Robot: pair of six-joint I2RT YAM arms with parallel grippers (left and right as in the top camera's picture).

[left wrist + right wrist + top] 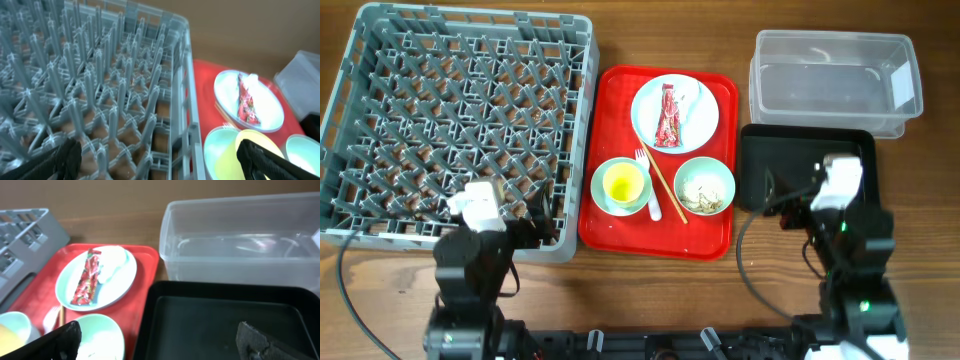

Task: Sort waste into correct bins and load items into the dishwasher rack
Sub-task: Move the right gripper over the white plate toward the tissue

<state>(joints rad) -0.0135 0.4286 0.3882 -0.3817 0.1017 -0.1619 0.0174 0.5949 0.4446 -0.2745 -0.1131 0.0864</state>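
The red snack wrapper (667, 116) and a white tissue (688, 97) lie on the mint plate (648, 112) on a red tray. A yellow cup (622, 183) sits in a mint bowl (602, 200). A second bowl (705, 187) holds food scraps. A white fork (646, 170) and chopsticks (667, 187) lie between the bowls. The grey rack (460, 130) is at the left. The clear tub (835, 80) and the black tray (805, 165) are at the right. My left gripper (535, 228) is open over the rack's near right corner. My right gripper (790, 205) is open over the black tray.
The red serving tray (620, 235) sits between the rack and the black tray. Bare wooden table runs along the front edge. In the right wrist view the plate (122, 277) with the wrapper (86, 278) lies ahead to the left, with the tub (240, 240) behind the black tray (210, 315).
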